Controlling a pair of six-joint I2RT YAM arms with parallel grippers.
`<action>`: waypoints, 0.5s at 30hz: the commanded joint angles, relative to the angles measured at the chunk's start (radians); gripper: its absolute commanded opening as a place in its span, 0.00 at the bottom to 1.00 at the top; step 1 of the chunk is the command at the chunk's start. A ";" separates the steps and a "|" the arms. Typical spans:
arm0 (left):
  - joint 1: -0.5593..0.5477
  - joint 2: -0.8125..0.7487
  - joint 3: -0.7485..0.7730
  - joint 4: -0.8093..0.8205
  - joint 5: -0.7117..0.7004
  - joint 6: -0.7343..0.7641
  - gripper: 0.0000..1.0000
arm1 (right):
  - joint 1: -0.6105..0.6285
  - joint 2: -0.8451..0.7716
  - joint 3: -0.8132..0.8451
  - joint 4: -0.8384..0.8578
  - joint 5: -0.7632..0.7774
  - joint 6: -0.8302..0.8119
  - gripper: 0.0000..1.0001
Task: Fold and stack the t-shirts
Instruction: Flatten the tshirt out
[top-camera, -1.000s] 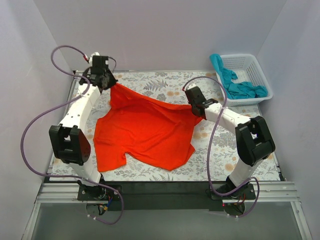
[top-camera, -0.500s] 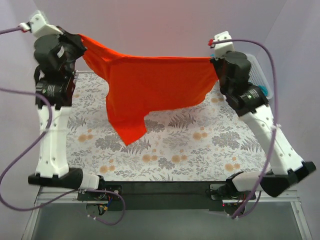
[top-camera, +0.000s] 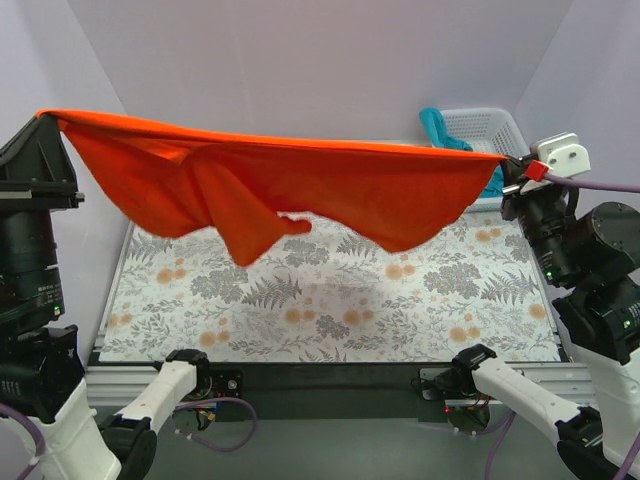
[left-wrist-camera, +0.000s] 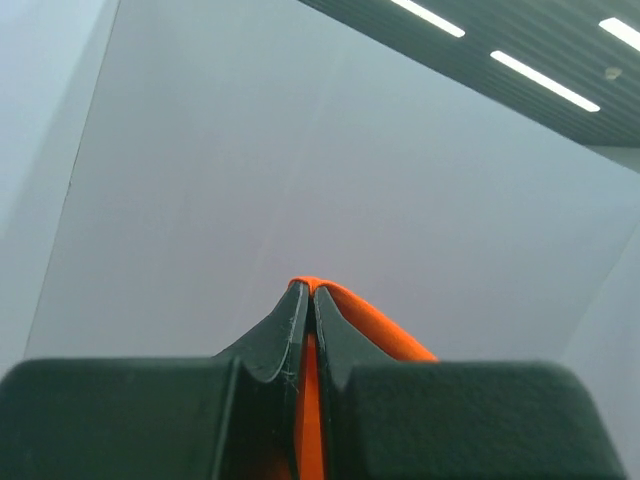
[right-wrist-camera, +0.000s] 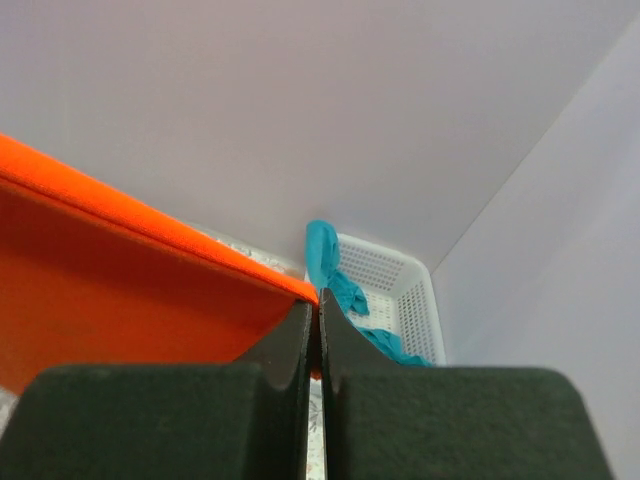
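Note:
An orange t-shirt (top-camera: 300, 185) hangs stretched in the air high above the floral table (top-camera: 330, 300), held by two corners. My left gripper (top-camera: 45, 118) is shut on its left corner, and orange cloth (left-wrist-camera: 350, 310) shows pinched between its jaws in the left wrist view. My right gripper (top-camera: 510, 165) is shut on the right corner, with the shirt's edge (right-wrist-camera: 150, 235) running off to the left in the right wrist view. A sleeve hangs down near the middle left. A teal t-shirt (top-camera: 437, 127) lies in the white basket (top-camera: 490, 122).
The white basket (right-wrist-camera: 400, 290) stands at the table's back right corner, partly behind the stretched shirt. The table has a floral cloth. Grey walls close in at the back and both sides.
Both arms have lifted the orange shirt from the table and kept rising and spreading apart. The shirt now hangs stretched wide, higher than half a second ago.

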 joint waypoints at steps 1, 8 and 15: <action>0.005 0.072 -0.004 -0.007 -0.050 0.096 0.00 | -0.007 0.029 0.001 -0.090 0.029 -0.018 0.01; 0.005 0.199 -0.177 0.016 0.052 0.178 0.00 | -0.009 0.145 -0.113 -0.067 0.117 -0.047 0.01; 0.005 0.493 -0.553 0.261 0.078 0.172 0.00 | -0.033 0.381 -0.414 0.290 0.248 -0.156 0.01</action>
